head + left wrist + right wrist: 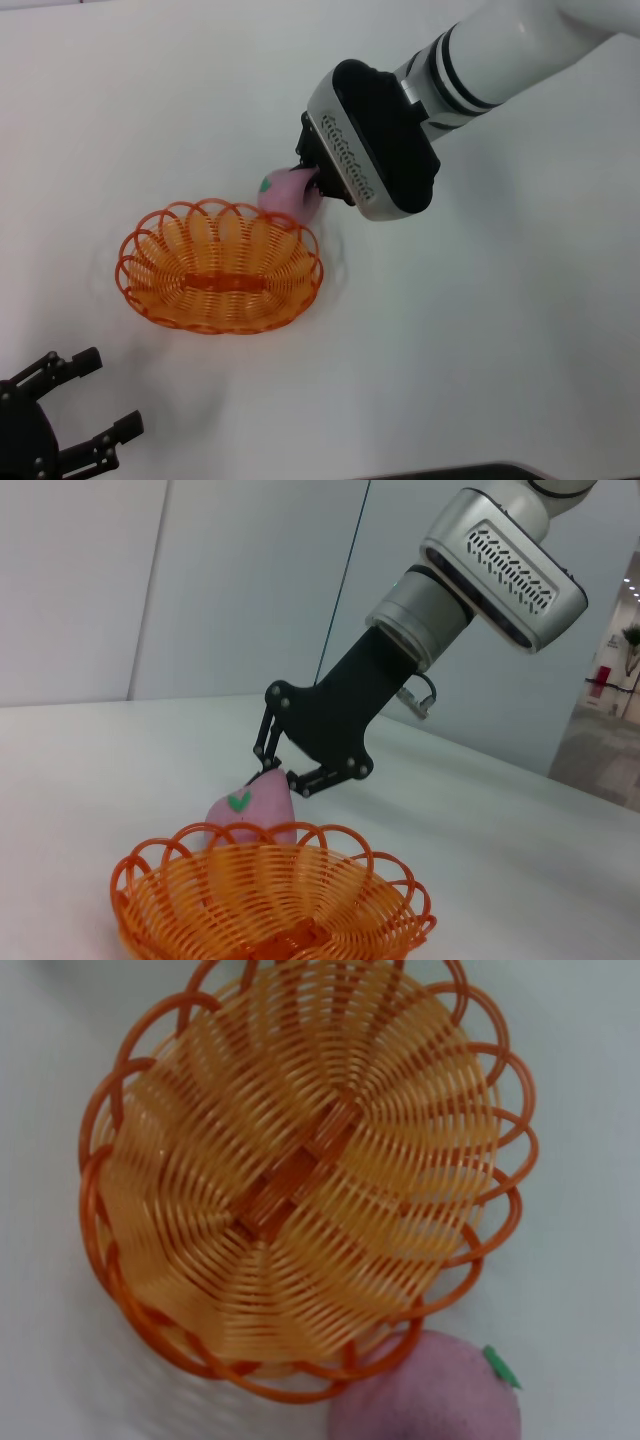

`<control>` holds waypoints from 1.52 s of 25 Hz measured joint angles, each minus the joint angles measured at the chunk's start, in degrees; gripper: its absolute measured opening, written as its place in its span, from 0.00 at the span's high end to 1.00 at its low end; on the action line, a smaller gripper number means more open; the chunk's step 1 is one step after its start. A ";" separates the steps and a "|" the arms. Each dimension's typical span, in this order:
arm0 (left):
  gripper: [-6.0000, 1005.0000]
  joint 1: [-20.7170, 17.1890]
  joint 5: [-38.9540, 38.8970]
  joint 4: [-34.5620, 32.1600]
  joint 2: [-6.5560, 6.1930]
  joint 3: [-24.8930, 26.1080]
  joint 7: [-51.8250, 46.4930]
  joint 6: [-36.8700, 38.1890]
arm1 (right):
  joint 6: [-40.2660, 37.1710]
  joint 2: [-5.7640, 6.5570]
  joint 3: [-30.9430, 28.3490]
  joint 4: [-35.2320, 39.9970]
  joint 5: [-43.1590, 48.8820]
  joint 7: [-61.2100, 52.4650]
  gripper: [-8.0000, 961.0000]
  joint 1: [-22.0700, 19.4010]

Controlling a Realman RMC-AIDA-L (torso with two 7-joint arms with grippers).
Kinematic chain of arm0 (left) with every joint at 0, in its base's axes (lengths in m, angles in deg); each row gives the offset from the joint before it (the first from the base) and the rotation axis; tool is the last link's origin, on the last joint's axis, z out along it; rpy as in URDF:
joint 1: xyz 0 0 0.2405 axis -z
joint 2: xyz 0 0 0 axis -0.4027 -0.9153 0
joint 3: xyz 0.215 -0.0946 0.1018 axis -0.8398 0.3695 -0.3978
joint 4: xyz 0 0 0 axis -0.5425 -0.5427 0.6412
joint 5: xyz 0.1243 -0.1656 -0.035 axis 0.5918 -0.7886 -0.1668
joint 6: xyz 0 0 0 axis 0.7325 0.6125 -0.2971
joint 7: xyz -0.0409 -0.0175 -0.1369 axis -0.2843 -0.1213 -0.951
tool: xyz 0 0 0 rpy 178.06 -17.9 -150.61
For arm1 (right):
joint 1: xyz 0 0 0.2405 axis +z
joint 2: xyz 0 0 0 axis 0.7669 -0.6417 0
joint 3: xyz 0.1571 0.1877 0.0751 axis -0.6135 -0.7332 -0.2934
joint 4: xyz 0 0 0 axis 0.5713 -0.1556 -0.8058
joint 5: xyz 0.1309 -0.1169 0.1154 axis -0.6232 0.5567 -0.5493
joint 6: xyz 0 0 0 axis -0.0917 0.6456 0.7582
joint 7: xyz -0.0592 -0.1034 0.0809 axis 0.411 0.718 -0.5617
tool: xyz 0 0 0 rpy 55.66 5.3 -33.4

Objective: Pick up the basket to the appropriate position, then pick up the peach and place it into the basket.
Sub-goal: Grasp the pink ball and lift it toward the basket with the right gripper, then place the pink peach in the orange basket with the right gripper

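Note:
The orange basket (200, 325) stands on the white table left of the middle; it also shows in the left wrist view (200, 900) and the right wrist view (100, 1260). It holds nothing. The pink peach (283, 192) with its green leaf mark is held at the basket's far right rim, just outside it. It shows in the left wrist view (250, 810) and the right wrist view (430, 1395) too. My right gripper (305, 180) is shut on the peach from its far side (280, 775). My left gripper (105, 395) is open and empty at the near left, apart from the basket.
The white table (480, 350) runs all round the basket. A dark edge shows at the bottom of the head view. My right arm (480, 60) comes in from the far right, above the table.

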 joint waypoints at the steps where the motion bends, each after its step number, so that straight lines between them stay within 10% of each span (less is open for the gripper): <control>1: 0.13 0.00 0.00 0.00 0.00 0.00 0.00 0.00 | 0.00 0.05 -0.24 0.70 0.03 -0.04 0.87 -0.47; 12: 0.13 -0.15 0.00 0.00 0.00 0.00 0.00 0.02 | 0.00 0.35 -8.07 8.63 2.08 -0.48 0.87 -6.53; 24: 0.13 0.40 -0.01 0.00 0.00 0.00 0.00 0.10 | -2.61 0.61 -12.90 16.80 -19.04 -0.40 0.87 -15.05; 38: 0.13 0.66 -0.33 -0.16 -0.09 -0.02 0.21 0.24 | -12.29 0.68 -17.30 0.11 -38.93 4.22 0.87 -17.02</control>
